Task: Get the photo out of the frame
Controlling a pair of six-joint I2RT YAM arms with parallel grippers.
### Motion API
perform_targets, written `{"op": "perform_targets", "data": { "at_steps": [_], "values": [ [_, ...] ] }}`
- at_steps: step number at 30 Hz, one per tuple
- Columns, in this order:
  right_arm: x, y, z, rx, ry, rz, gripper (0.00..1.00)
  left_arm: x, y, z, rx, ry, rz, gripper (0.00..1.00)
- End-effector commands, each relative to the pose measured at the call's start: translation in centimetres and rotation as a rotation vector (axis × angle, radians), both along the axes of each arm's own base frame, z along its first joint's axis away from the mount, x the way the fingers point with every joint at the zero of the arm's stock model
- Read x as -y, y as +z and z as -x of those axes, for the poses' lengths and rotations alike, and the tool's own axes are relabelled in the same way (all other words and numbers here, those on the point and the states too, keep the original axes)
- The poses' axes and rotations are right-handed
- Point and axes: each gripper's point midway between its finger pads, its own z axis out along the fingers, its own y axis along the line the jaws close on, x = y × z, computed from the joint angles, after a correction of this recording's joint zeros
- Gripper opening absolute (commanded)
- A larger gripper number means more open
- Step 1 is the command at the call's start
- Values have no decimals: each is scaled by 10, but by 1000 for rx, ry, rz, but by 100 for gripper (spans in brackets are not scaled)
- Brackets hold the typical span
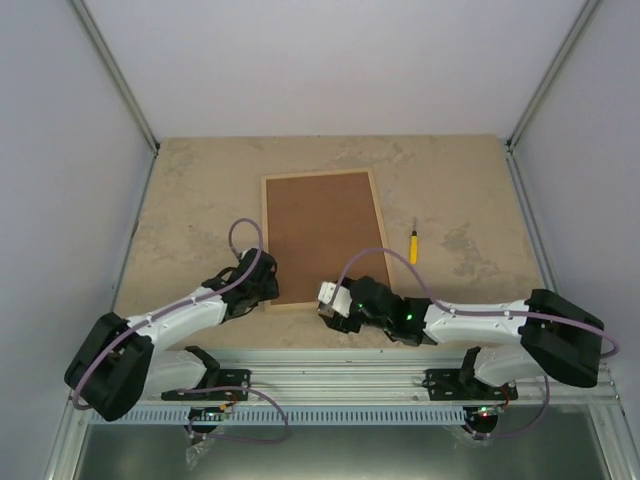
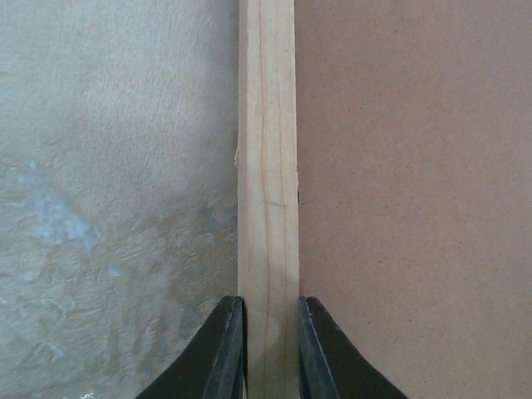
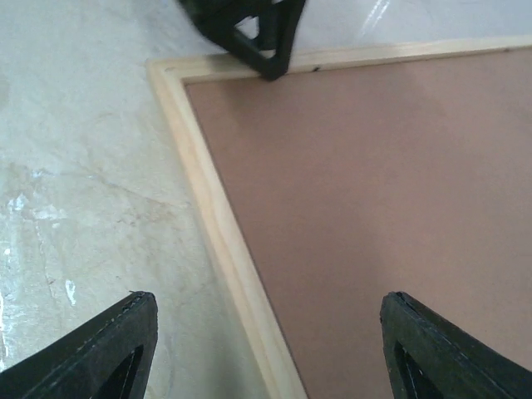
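The frame point(image 2: 268, 166) lies face down at the centre of the worktop point(image 1: 440, 180), and its brown backing point(image 1: 320, 240) presumably hides the photo. The left hand point(image 2: 272, 349), clamped across the left rail near the lower left corner, should pin it flat while the right hand point(image 3: 266, 349), fingers wide apart over the lower edge, lifts the backing. A yellow screwdriver point(image 1: 413, 245) lies right of the frame, apart.

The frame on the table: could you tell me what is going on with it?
The frame lies face down with its brown backing board up, so the photo is hidden. The left gripper pinches the frame's left rail near the closest corner. The right gripper hangs open above the near rail.
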Motion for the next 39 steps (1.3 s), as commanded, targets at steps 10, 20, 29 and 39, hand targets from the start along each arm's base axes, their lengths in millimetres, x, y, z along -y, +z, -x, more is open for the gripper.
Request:
{"op": "perform_targets", "data": {
  "at_steps": [10, 20, 29, 39],
  "values": [
    [-19, -23, -1, 333, -17, 281, 71, 17, 49, -17, 120, -12, 103, 0],
    [-25, -28, -29, 546, -190, 385, 63, 27, 58, -14, 131, -44, 170, 0],
    [-28, -19, -46, 721, -284, 423, 54, 29, 61, -11, 135, -56, 195, 0],
    [-31, -19, -55, 839, -322, 467, 34, 29, 63, -8, 145, -60, 218, 0]
  ]
}}
